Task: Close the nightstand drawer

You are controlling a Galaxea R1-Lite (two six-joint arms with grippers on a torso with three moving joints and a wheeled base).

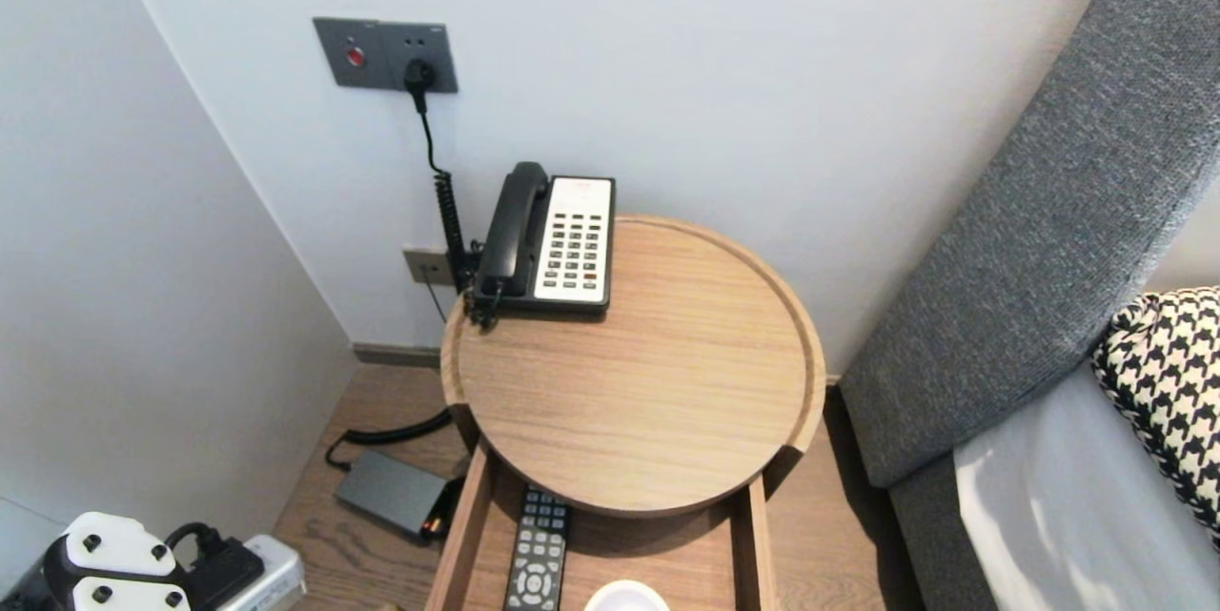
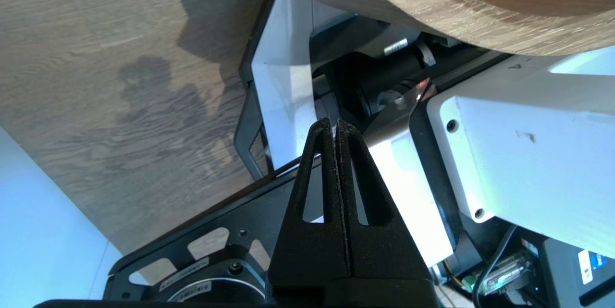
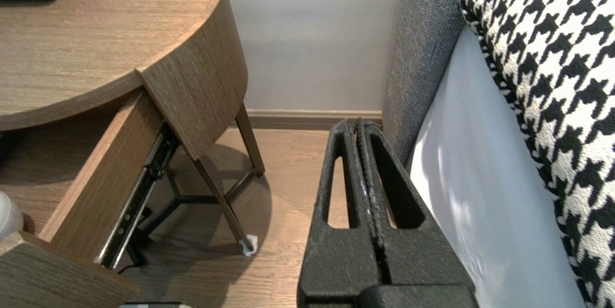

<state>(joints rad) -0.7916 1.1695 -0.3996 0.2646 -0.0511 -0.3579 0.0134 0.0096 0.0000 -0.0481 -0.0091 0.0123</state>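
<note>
A round wooden bedside table carries a black-and-white telephone at its back left. Below its front edge an open drawer holds a black remote control and a white round object. Part of my left arm shows low at the left, beside the drawer. My left gripper is shut and empty, pointing at my own white and black base beneath the wooden table edge. My right gripper is shut and empty, hanging over the floor between the table and the bed.
A grey socket panel with a coiled cord is on the wall. A dark power adapter lies on the floor left of the table. A grey headboard and a houndstooth pillow fill the right side.
</note>
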